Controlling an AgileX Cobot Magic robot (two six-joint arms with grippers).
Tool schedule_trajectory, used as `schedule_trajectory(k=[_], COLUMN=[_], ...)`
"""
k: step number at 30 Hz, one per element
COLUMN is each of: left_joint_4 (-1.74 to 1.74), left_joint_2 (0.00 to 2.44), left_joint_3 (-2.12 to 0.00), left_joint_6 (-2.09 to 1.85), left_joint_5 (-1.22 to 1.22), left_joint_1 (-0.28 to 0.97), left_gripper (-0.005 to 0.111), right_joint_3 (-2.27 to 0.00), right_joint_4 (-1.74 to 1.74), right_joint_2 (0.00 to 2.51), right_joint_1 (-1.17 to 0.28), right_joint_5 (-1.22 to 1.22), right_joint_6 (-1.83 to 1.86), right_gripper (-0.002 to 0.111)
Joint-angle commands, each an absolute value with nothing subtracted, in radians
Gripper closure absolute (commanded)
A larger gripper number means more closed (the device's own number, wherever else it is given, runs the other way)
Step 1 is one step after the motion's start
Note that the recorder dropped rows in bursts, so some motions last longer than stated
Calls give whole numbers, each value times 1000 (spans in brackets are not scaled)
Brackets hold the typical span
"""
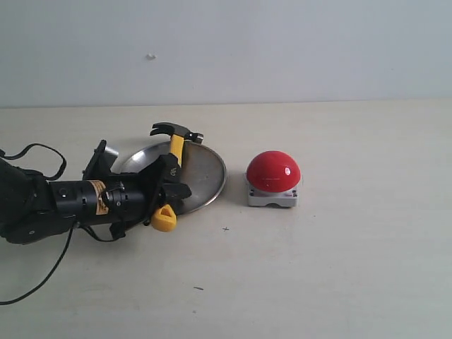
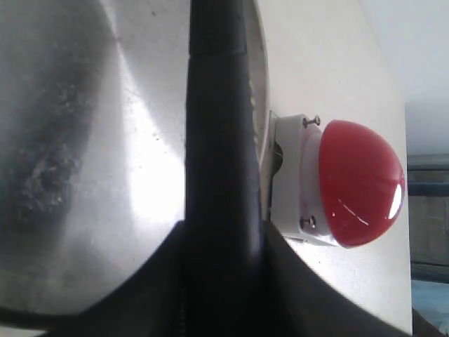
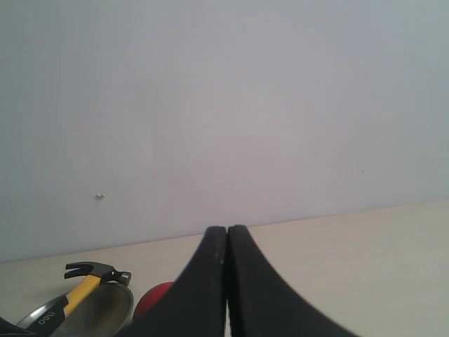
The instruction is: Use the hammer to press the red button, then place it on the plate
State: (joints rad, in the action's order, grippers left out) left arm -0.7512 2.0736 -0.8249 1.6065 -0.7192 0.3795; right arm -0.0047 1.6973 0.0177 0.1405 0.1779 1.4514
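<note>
**Here, a small yellow-and-black claw hammer (image 1: 175, 150) was gripped across a round silver metal plate (image 1: 205, 176)**

In the exterior view the left gripper (image 1: 171, 181) reached in from the plate's 9 o'clock, and its black jaws pinched the hammer's handle about midway along. The dark metal head sat at the plate's 12 o'clock rim, and the yellow looped tip poked past the rim at 6 o'clock. Whether the hammer touched the plate could not be told. The large glossy red dome button (image 1: 273, 169) on its square grey-white base stood on the pale table (image 1: 339, 268) at the plate's 3 o'clock, just beside the rim and apart from the hammer. The left wrist view showed the black handle running between the jaws over the shiny plate. The right gripper (image 3: 226, 235) was outside the exterior view, its jaws pressed together on nothing.
</note>
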Motion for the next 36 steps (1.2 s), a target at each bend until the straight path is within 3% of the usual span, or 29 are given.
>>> schedule_trajectory(k=[1, 8, 11, 14, 36], left_joint_4=[-727, -725, -725, -736, -1040], left_joint_2=[2057, 2057, 2057, 2057, 1992], left_joint_3=[-823, -823, -823, -823, -788], left_joint_6=[1567, 1569, 1578, 1584, 1765], left_joint_5=[-787, -780, -780, -789, -793], left_joint_1=[378, 378, 378, 378, 244], left_gripper=[107, 104, 77, 61, 61], right_joint_3=[0, 0, 0, 0, 0], right_joint_4=[1699, 1699, 1699, 1699, 1699], right_joint_2=[13, 13, 13, 13, 13], right_joint_1=[140, 140, 140, 140, 140], right_joint_5=[188, 188, 188, 188, 188], right_joint_6=[1452, 1452, 1452, 1452, 1452], right_gripper=[108, 108, 108, 108, 108])
